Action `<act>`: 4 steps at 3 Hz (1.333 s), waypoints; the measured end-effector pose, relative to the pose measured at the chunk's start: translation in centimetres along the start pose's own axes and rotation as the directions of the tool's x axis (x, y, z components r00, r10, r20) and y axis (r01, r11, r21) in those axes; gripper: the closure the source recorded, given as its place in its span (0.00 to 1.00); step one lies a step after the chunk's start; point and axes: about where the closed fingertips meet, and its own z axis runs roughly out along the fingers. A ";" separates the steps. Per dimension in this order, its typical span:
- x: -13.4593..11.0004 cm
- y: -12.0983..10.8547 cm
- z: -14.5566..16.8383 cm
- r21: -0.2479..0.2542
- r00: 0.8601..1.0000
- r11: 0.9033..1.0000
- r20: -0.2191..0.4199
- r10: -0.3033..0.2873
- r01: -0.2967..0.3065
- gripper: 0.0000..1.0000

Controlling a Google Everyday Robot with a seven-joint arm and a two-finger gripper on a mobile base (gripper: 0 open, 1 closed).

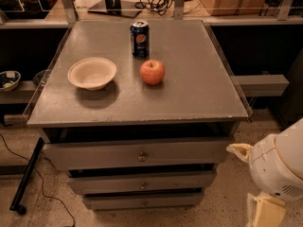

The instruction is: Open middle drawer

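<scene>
Middle drawer [184, 181]: looks shut, below the tabletop's [199, 98] front edge, between two other drawers; I judge it stiff, light, sliding straight.
Gripper [264, 212]: low, right of the drawers, apart; fully open.
Knob [143, 185]: small, slippery metal; take hold here.

Only the end of my arm [279, 167] shows, btm-right of view: fat, rounded, white, w/ a thin dark seam curving across it and what looks like a patch of small vent dots low down. Cream tab [239, 150] juts from its left side. The gripper [266, 212], pale cream/yellowish, sits just below, at btm edge.
</scene>
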 end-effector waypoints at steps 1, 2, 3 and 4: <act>0.2 1.0 1.8 -0.001 1.000 1.000 0.024 0.009 -0.009 0.00; 1.1 2.1 10.1 0.002 0.999 0.999 -0.005 0.032 -0.032 0.00; 1.1 2.1 10.2 0.000 1.000 1.000 -0.006 0.031 -0.031 0.00; 1.5 2.2 12.5 -0.006 0.999 0.999 0.014 0.039 -0.039 0.00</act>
